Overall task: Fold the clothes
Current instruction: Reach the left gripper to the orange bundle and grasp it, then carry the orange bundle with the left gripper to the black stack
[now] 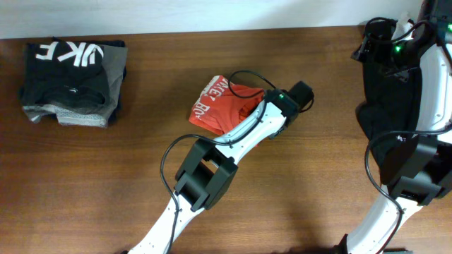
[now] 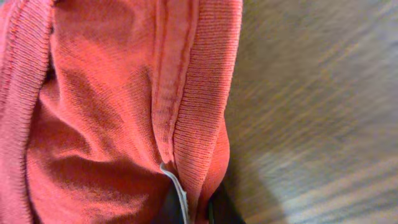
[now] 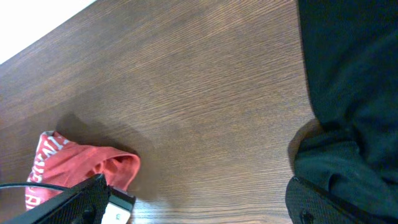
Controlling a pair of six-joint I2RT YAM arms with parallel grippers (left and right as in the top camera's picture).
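The orange-red T-shirt (image 1: 222,106) with white lettering lies bunched at the table's middle. My left gripper (image 1: 263,106) is at its right edge. In the left wrist view the red fabric (image 2: 112,106) fills the left side, and the jaws (image 2: 193,208) are shut on its ribbed hem. The long black garment (image 1: 374,99) lies at the right, under my right arm. My right gripper (image 1: 388,39) is at the far right back. In the right wrist view its fingers (image 3: 199,202) are spread wide and empty, the right finger beside the black garment (image 3: 354,81). The shirt also shows there (image 3: 68,168).
A folded stack (image 1: 70,81) of a black garment with white letters on a grey one sits at the far left back. The brown wooden table (image 1: 141,162) runs to a white wall at the back. Cables loop over the left arm.
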